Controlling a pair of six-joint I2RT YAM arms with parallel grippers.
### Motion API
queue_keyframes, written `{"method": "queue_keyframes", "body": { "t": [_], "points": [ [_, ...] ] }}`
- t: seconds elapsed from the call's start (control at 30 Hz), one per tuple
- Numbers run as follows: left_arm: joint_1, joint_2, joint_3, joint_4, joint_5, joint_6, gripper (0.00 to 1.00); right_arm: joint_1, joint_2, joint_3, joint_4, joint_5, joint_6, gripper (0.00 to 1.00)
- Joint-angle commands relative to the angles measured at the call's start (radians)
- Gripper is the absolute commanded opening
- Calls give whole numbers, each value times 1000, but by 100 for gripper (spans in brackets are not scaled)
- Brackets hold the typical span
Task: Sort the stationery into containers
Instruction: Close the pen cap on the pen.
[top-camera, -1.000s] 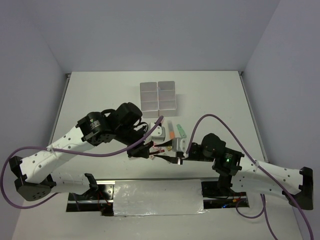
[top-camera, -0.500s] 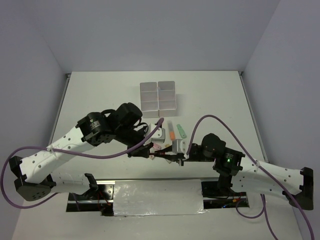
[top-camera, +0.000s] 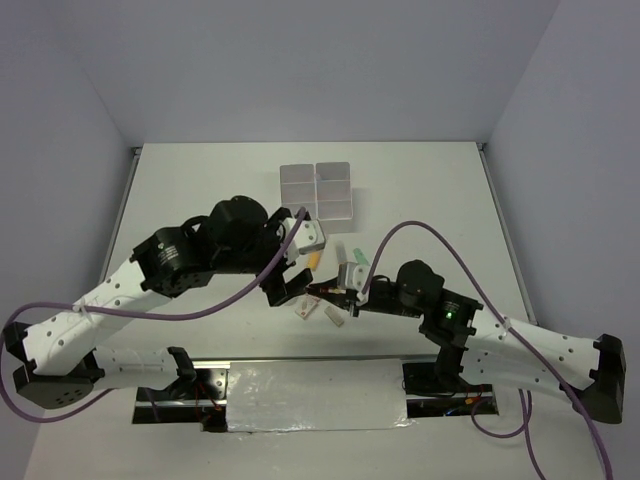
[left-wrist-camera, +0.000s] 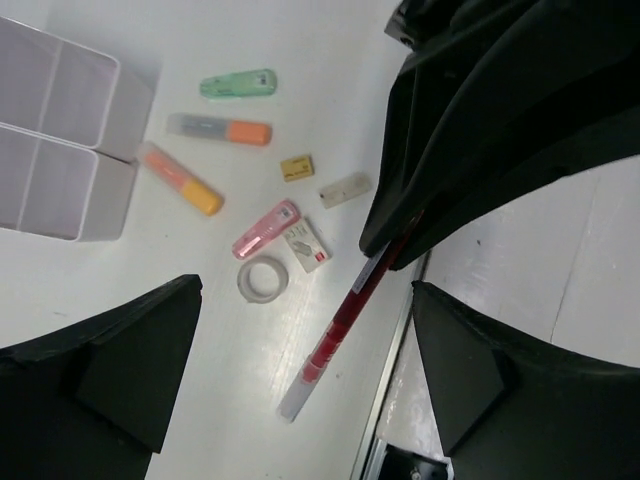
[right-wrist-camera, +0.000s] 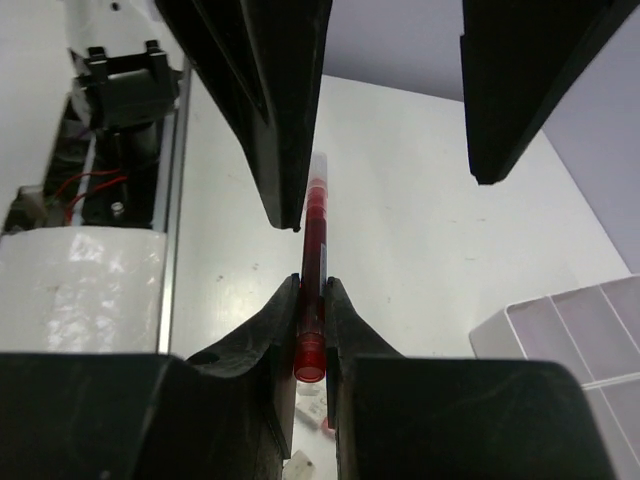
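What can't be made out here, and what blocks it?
Top view: the left arm covers part of the near row of the containers; both arms hide most of the stationery.
Left wrist view: the containers run off the left edge; the right fingers hide the upper end of the red pen.
Right wrist view: the containers are cut off at the lower right corner; white bits below the right fingers are too hidden to name.

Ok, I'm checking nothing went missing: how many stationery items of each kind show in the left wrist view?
Highlighters: 4
Erasers: 3
Tape ring: 1
Red pen: 1, held in the right gripper
Total: 9
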Motion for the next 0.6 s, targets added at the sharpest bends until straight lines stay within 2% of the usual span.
{"method": "queue_keyframes", "body": {
  "t": [0.0, 0.07, 0.1, 0.13, 0.2, 0.23, 0.27, 0.3, 0.4, 0.5, 0.57],
  "points": [
    [1, -23, 49, 103, -74, -47, 99, -24, 11, 2, 114, 69, 20, 0],
    [1, -60, 49, 175, -178, -96, 99, -40, 8, -41, 203, 131, 50, 0],
    [1, -79, 34, 211, -232, -123, 99, -56, -1, -58, 243, 218, 64, 0],
    [1, -102, 20, 249, -352, -162, 99, -61, -6, -90, 328, 275, 98, 0],
    [1, -221, -62, 390, -503, -363, 99, -73, -18, -128, 467, 469, 156, 0],
    [1, -253, -101, 438, -523, -424, 99, -76, -18, -138, 515, 529, 168, 0],
    [1, -292, -148, 552, -521, -474, 99, -76, -18, -145, 554, 568, 167, 0],
    [1, -322, -251, 617, -499, -516, 99, -76, -20, -164, 635, 574, 134, 0],
    [0, -427, -409, 808, -427, -721, 99, -73, -17, -214, 826, 606, 117, 0],
    [1, -451, -534, 987, -377, -884, 99, -73, 0, -248, 994, 642, 95, 0],
    [0, -447, -604, 1082, -319, -936, 99, -75, 5, -257, 1054, 616, 89, 0]
  ]
}}
